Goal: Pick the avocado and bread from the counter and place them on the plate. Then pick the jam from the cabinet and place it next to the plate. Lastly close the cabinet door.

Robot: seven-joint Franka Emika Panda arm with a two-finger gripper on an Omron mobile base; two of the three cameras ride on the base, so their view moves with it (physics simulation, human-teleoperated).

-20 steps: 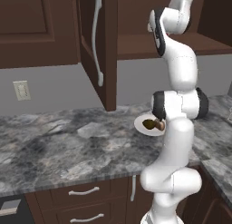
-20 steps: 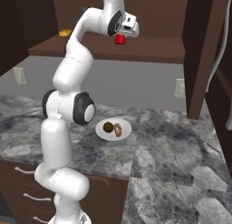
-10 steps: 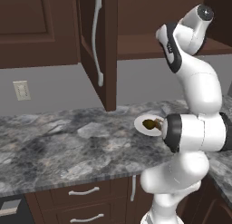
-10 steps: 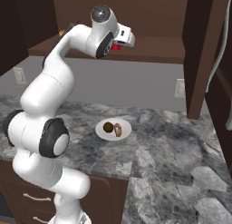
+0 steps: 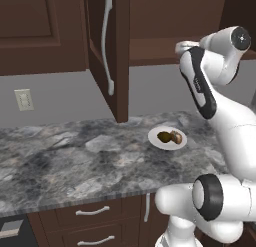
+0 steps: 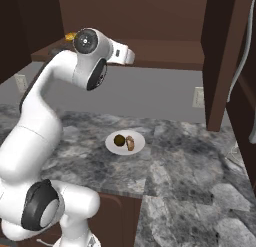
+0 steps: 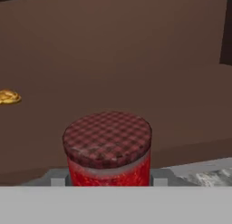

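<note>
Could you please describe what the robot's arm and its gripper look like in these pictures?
The arm is made of glossy white, rounded shell segments with dark grey to black bands and round caps at the joints. No cables are visible. The gripper shows as two small grey finger tips in the hand view.

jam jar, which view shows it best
The hand view: the jam jar sits close and centred, checked lid and red glass plain. In both base views the arm's white links cover it, so they give nothing of the jar.

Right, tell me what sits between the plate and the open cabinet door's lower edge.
Bare marbled counter only: in the left base view nothing lies between the plate and the cabinet door.
</note>
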